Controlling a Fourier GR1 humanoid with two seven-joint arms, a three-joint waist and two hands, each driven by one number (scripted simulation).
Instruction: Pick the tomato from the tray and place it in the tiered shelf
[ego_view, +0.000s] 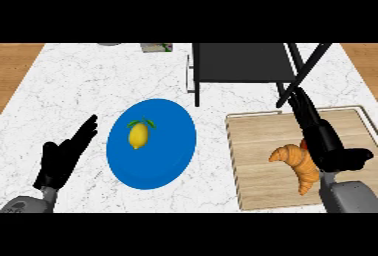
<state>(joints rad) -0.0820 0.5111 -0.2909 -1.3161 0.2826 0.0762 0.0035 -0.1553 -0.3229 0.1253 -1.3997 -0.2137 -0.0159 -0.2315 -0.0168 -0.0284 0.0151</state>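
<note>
The right hand (325, 142) is stretching straight-fingered over the wooden tray (255, 150) beside a croissant (297, 165), holding nothing. The left hand (65, 152) is resting open beside a lemon (138, 135) on the blue plate (166, 155). The tomato is partly showing; the tiered shelf (240, 62) is standing behind.

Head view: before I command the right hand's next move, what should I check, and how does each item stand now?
1. Tomato in sight: ok; a red edge shows beside the right hand.
2. Right hand holding it: cannot tell.
3. Right hand's place: ok; over the tray's far side, pointing at the shelf's front leg.
4. Shelf's top level free: ok; nothing shows on it.
5. Croissant clear of the right hand: cannot tell; they overlap.
6. Left hand out of the way: ok; open, left of the blue plate.
</note>
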